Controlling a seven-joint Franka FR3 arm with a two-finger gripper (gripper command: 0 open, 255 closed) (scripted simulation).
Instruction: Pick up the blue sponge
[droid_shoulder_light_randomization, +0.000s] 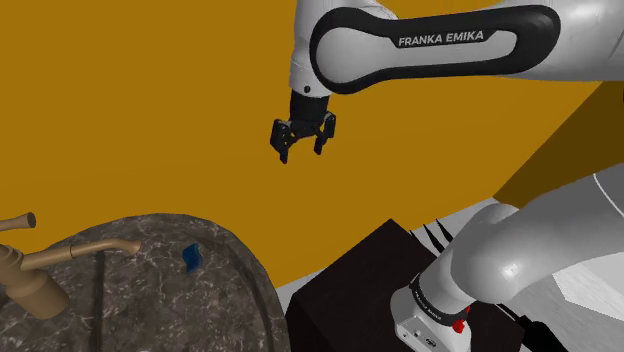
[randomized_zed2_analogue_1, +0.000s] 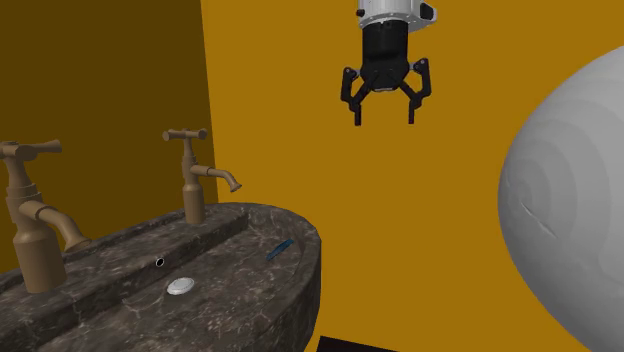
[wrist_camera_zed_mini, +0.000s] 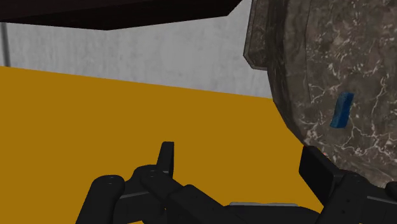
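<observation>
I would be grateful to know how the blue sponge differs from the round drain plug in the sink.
The sponge is blue and slab-shaped; the drain plug is pale and round. The sponge lies near the rim of the dark marbled sink, the drain plug low in the basin. Both rest on that sink, below the open gripper.

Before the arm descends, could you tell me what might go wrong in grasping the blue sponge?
The small, thin blue sponge lies close to the dark marbled basin's outer rim; a mistimed touch by the open black fingers could knock it off. The brown tap's spout ends near the sponge, so the white arm, high and off to the side, might clip it coming down.
</observation>
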